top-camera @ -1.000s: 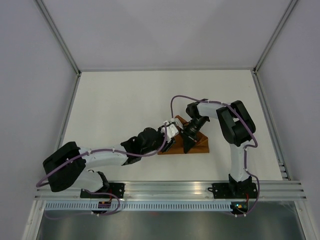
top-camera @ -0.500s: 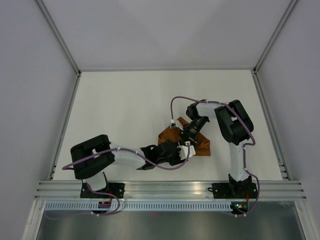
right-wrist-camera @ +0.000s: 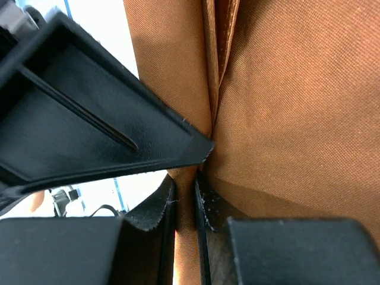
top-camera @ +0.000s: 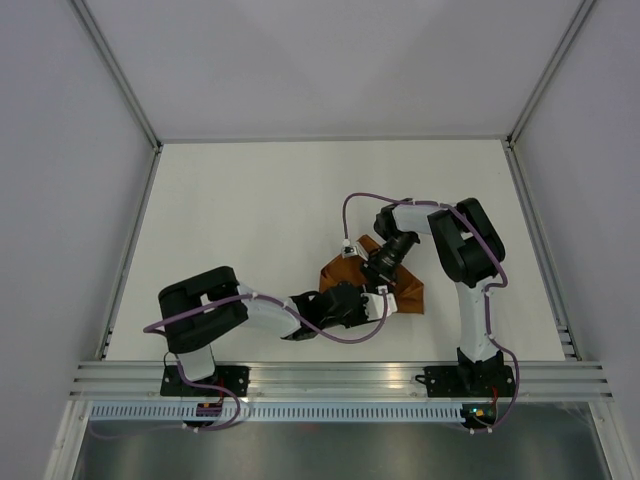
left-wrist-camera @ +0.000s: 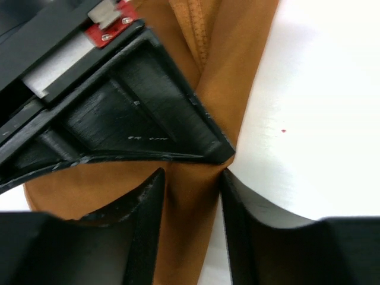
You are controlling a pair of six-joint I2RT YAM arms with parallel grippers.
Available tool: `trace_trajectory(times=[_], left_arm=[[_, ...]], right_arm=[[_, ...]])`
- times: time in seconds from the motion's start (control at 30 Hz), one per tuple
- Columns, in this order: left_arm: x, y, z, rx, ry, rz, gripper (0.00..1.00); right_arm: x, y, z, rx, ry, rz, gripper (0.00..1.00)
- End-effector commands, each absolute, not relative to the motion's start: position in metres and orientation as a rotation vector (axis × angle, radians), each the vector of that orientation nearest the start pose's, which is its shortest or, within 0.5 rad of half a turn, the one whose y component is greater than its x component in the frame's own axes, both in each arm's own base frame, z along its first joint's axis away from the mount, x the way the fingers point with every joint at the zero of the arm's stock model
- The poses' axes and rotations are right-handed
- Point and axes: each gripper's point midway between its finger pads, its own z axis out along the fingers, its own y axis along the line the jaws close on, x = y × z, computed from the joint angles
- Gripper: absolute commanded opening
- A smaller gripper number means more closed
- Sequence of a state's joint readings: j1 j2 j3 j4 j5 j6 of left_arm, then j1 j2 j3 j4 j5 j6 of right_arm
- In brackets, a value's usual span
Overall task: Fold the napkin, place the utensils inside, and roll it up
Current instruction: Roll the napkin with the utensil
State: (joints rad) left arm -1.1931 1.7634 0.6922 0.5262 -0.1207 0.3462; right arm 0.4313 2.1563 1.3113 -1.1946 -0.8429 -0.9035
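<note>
Links of the left arm [top-camera: 200, 315] are laid low along the near side of the table [top-camera: 250, 200] in the top view, and the left gripper [top-camera: 375, 296] is seen at the near edge of the napkin [top-camera: 405, 293]. The left wrist view shows its fingers [left-wrist-camera: 145, 225]: they are held apart, with a band of orange cloth lying between them and bare white tabletop to the right. The napkin is bunched just right of the table's middle, toward the front, and is largely covered from above by both grippers. Its doubled, stitched edges are made out only at close range. The right gripper [right-wrist-camera: 184, 196] is set on it from the far side. Its fingers [right-wrist-camera: 155, 214] are nearly closed, and a thin upright fold of the napkin is clamped between them, a detail hidden from above. A red plate [left-wrist-camera: 116, 21] with screws on that gripper's body is shown by the left wrist view alone.
</note>
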Motion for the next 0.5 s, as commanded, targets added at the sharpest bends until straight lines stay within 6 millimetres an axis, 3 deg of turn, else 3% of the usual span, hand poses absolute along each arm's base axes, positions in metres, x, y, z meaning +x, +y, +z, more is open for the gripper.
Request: trace_trajectory(times=[0.0,0.1,0.2,0.37,0.47], left_arm=[[0.183,-0.392,0.006,1.541,1.598,-0.394,0.46],[0.175,-0.389,-0.006,1.589,1.657,-0.435,0.17],[0.166,-0.388,-0.015,1.638,1.705,-0.512,0.05],[0.156,-0.386,-0.022,1.678,1.756,-0.617,0.02],[0.154,-0.385,-0.024,1.688,1.772,-0.650,0.02]], right_arm=[[0.213,0.183,-0.048,-1.854,2.507,1.132,0.20],[0.213,0.183,-0.048,-1.850,2.510,1.134,0.20],[0.214,0.185,-0.047,-1.839,2.506,1.125,0.22],[0.216,0.188,-0.041,-1.824,2.493,1.123,0.34],[0.221,0.193,-0.027,-1.793,2.469,1.136,0.43]])
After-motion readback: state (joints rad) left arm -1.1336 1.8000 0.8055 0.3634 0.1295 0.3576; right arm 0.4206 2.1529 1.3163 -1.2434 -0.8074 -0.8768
